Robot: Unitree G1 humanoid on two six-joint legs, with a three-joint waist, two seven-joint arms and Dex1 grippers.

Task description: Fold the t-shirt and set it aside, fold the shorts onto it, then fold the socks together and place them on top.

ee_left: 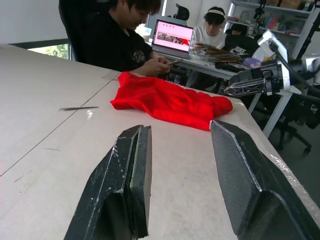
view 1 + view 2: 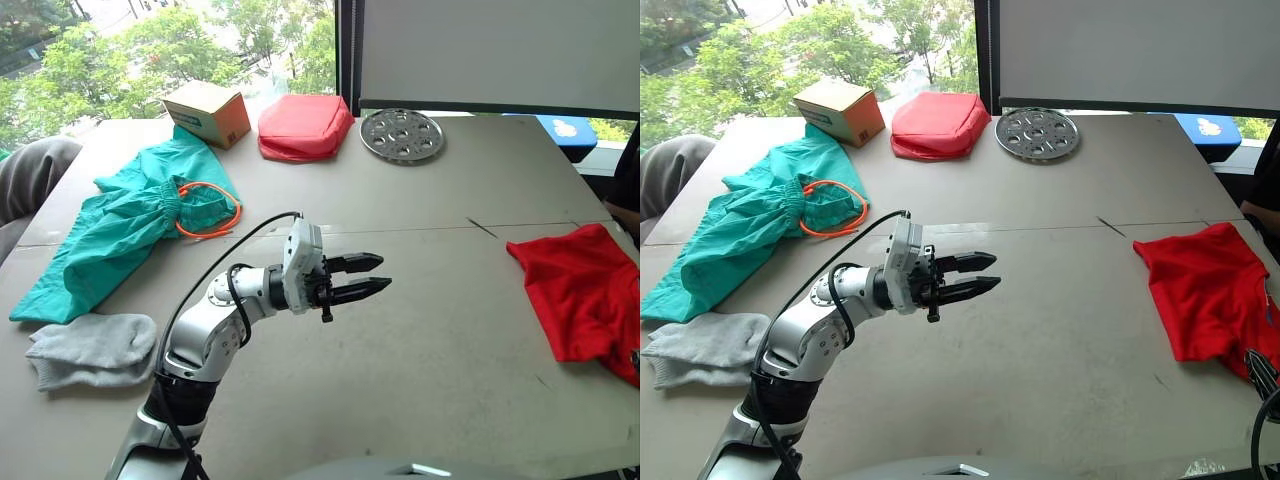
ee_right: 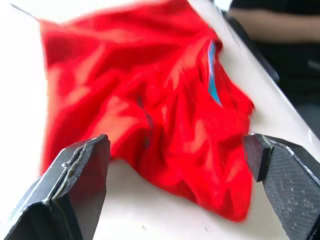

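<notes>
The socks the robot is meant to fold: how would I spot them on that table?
Look at the table's near left corner, by the robot's left arm. The socks lie there below the teal shorts: a small, limp, light grey bundle, the only grey cloth there.

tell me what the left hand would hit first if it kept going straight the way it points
Probably the red t-shirt: the open left hand points across bare table toward it, with nothing between. It may pass above the cloth.
</notes>
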